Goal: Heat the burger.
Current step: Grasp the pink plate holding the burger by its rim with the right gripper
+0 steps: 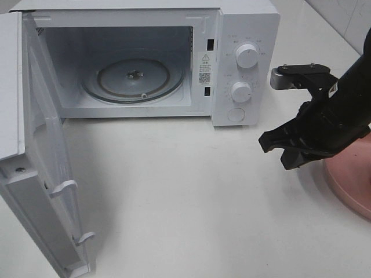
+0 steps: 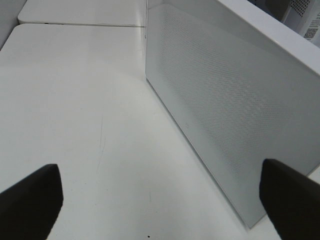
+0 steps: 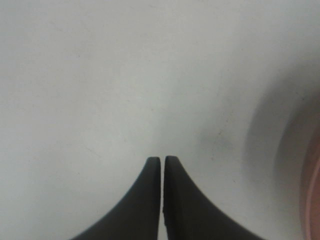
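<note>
The burger is out of view in all three views. The white microwave (image 1: 243, 35) stands at the back with its door (image 1: 40, 174) swung open to the left, and its glass turntable (image 1: 133, 78) is bare. My right gripper (image 1: 277, 149) hovers over the table to the right of the microwave, beside the pink plate (image 1: 351, 179). Its fingertips (image 3: 162, 161) are shut together with nothing between them. My left gripper (image 2: 160, 200) is wide open and empty, next to the outer face of the microwave door (image 2: 225, 100).
The open door sticks out toward the front left of the table. Two control knobs (image 1: 247, 55) and a round button sit on the microwave's right panel. White tabletop (image 1: 185, 191) stretches in front of the oven cavity. The plate's edge shows blurred pink (image 3: 312, 185) in the right wrist view.
</note>
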Motion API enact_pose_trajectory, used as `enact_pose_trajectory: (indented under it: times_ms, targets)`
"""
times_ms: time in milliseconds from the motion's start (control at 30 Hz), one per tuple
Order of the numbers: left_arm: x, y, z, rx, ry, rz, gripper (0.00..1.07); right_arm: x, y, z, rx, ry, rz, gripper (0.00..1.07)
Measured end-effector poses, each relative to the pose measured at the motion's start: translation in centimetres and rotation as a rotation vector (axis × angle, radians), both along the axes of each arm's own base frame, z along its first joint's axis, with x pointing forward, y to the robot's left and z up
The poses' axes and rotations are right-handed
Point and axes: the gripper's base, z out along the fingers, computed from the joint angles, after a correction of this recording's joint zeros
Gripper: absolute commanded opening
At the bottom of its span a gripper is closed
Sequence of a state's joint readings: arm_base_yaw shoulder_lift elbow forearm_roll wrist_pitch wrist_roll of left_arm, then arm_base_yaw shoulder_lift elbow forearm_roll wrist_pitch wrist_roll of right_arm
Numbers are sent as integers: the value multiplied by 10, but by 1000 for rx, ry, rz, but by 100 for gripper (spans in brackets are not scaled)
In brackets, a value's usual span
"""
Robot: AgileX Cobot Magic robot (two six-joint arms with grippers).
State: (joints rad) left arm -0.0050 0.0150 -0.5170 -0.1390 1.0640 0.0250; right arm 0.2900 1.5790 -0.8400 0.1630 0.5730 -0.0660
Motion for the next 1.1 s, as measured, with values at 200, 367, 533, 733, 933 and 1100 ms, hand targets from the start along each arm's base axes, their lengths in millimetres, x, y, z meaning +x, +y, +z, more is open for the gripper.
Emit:
enact_pose_trajectory:
  times_ms: [200, 367, 533, 733, 933, 1100]
  targets:
    - [0, 0, 0, 0, 0, 0, 99, 4, -24, 0, -28, 31, -59, 16]
    - [0, 0, 0, 0, 0, 0, 99, 7, -40, -1, -77, 19, -69, 47]
    - [0, 0, 0, 0, 0, 0, 99, 10, -47, 0, -105, -14, -68, 87]
    - [0, 0, 0, 0, 0, 0, 99, 16, -50, 1, -139, -78, -63, 102]
    - [0, 0, 0, 0, 0, 0, 99, 21, -53, -5, -171, -79, -97, 100]
    - [0, 0, 0, 0, 0, 0, 99, 34, -53, -20, -190, -42, -125, 99]
